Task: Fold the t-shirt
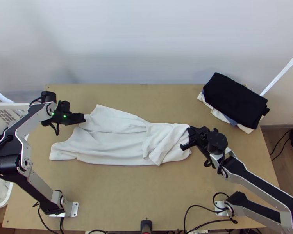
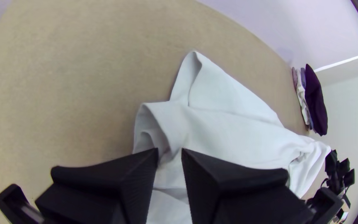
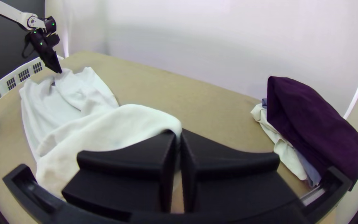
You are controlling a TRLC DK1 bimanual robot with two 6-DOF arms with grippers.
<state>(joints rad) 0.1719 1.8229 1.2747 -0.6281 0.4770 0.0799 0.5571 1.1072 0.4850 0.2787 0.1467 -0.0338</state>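
The white t-shirt (image 1: 119,146) lies lengthwise across the table, wrinkled, its right part doubled over in loose folds. My left gripper (image 1: 84,118) is at its upper left corner; in the left wrist view the left gripper (image 2: 170,150) has a narrow gap between its fingers, with a raised fold of the t-shirt (image 2: 228,128) at the gap. At the cloth's right end is my right gripper (image 1: 188,139). The right wrist view has the right gripper (image 3: 178,132) closed on an edge of the t-shirt (image 3: 104,128), the cloth rising to its fingertips.
A stack of folded clothes (image 1: 235,100), black on top, lies at the table's back right. A white basket (image 1: 2,199) stands at the left edge. Cables (image 1: 197,206) run along the near edge. Bare wood (image 1: 146,195) lies in front of the t-shirt.
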